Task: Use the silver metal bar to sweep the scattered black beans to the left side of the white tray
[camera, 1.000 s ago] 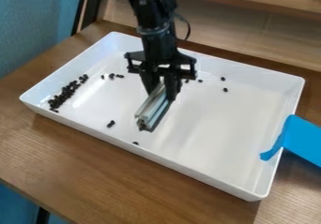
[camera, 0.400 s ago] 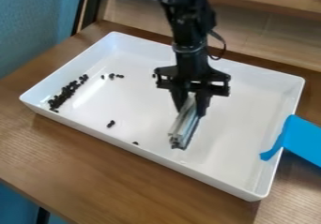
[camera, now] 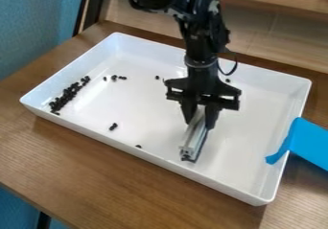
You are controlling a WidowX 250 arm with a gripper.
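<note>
Inside the tray (camera: 232, 181), the pincer (camera: 200, 119) grips a metal bar (camera: 193, 140).

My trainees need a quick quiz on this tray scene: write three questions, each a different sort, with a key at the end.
1. What is between the claw's fingers?
a) a folded cloth
b) a long pale bar
c) a spoon

2. True or false: the biggest group of small black pieces lies near the left end of the tray, as pictured.

3. Fill in: the strip overlapping the tray's right rim is coloured ____.

Key: 1 b; 2 true; 3 blue
</note>
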